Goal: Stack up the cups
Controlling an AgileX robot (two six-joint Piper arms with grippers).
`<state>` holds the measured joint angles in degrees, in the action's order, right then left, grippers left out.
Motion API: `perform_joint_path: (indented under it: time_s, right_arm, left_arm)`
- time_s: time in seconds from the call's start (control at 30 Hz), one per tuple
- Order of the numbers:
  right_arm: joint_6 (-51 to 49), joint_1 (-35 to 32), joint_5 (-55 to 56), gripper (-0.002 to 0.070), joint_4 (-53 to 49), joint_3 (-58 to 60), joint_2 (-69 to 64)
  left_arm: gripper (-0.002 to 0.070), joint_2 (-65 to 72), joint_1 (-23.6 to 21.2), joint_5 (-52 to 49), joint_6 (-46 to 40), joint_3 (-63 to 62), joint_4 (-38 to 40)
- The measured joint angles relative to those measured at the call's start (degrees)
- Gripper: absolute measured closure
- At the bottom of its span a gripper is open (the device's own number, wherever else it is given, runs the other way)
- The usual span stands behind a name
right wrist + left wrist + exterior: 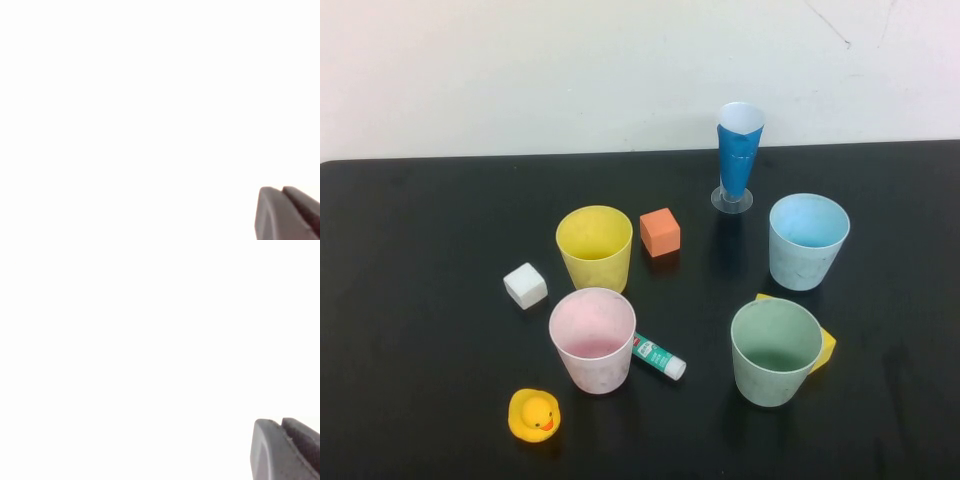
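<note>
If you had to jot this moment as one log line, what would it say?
stage: not started | yellow cup, pink cup, blue cup, green cup: apart, upright | left gripper: shut, off table | right gripper: shut, off table

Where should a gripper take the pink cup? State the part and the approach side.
Probably the pink cup by its rim, from above: it stands upright and open. Use the near-left rim; the glue stick lies at its right. Left gripper and right gripper are shut, off-table.
</note>
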<state>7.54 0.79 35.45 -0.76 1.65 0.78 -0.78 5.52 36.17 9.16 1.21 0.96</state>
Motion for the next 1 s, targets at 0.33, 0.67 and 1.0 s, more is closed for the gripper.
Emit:
perform_joint_path:
  time_s: [0.33, 0.67, 1.0]
  right_arm:
    - [9.3, 0.0, -14.2, 0.0679, 0.3, -7.4, 0.0]
    - [16.7, 0.0, -47.4, 0.0679, 0.3, -26.5, -5.5]
    - [18.4, 0.0, -66.6, 0.0678, 0.3, -26.0, -22.3]
  left_arm:
    - [0.0674, 0.0, 0.0, -13.0, 1.1, -4.8, 2.7]
    - [0.0674, 12.6, 0.0, -54.1, -2.4, -27.4, -2.3]
    - [0.0674, 34.3, 0.0, -58.1, -8.1, -30.3, 10.3]
